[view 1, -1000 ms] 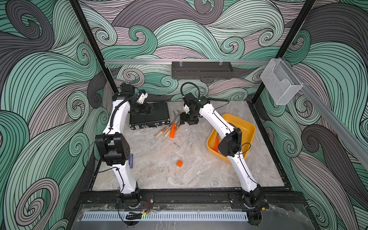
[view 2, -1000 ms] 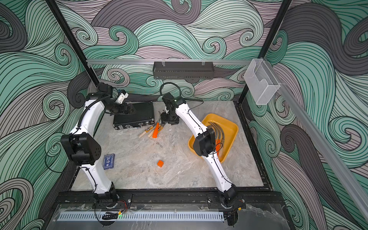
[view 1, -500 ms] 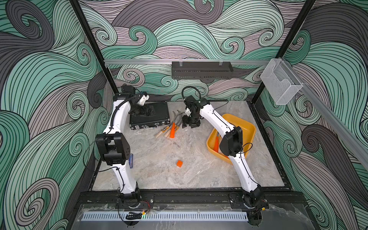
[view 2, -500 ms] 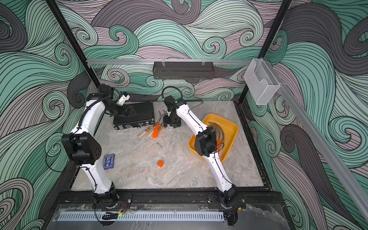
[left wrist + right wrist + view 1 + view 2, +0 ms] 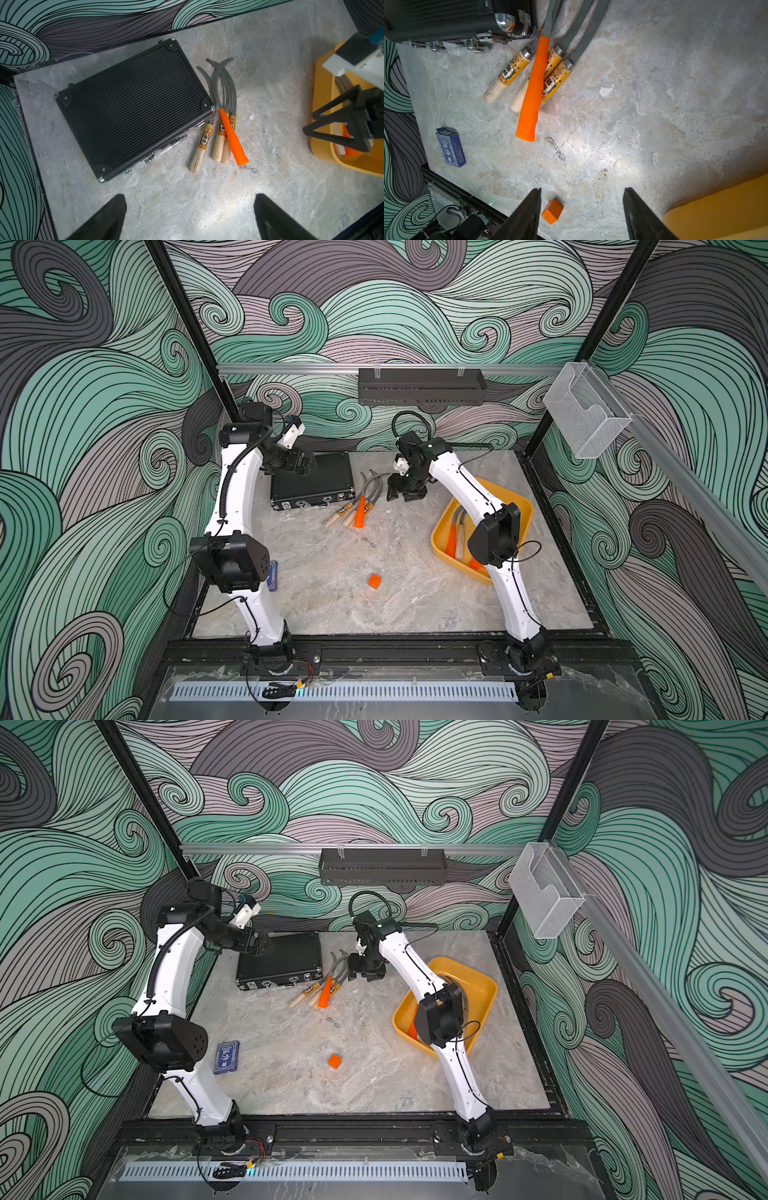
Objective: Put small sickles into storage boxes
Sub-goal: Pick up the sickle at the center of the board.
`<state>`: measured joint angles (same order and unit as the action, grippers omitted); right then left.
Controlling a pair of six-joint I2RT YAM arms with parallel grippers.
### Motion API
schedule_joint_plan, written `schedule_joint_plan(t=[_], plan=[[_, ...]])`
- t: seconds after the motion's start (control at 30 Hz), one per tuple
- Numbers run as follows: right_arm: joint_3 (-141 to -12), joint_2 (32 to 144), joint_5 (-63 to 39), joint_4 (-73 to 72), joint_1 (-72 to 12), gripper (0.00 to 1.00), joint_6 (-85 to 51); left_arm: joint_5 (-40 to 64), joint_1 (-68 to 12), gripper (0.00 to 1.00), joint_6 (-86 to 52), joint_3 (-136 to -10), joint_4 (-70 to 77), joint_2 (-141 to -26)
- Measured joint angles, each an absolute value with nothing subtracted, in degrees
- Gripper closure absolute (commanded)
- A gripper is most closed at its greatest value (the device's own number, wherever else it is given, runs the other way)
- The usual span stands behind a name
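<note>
I get even, bright light in both top views, shadows soft. In my wrist views a white glare patch sits on the table (image 5: 591, 145), edges dimmer.

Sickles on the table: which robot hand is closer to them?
Right. The right gripper hangs open and empty just beside the blades of the sickles. The left gripper hovers open over the far side of the black case, farther away.

2 high top views, 2 close wrist views.
Both wrist cameras face down on the curved grey-bladed small sickles (image 5: 230, 137) (image 5: 534, 83).
</note>
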<state>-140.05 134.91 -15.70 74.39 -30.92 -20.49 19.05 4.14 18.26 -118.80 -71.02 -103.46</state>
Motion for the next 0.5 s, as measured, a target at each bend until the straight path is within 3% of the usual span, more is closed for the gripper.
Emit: schedule_joint_plan(t=[0.5], plan=[[-138.7,130.7,-15.6,76.5,-31.0,0.38,-21.7,15.8,4.1,0.04,19.4,-102.3,-71.8,-91.8]])
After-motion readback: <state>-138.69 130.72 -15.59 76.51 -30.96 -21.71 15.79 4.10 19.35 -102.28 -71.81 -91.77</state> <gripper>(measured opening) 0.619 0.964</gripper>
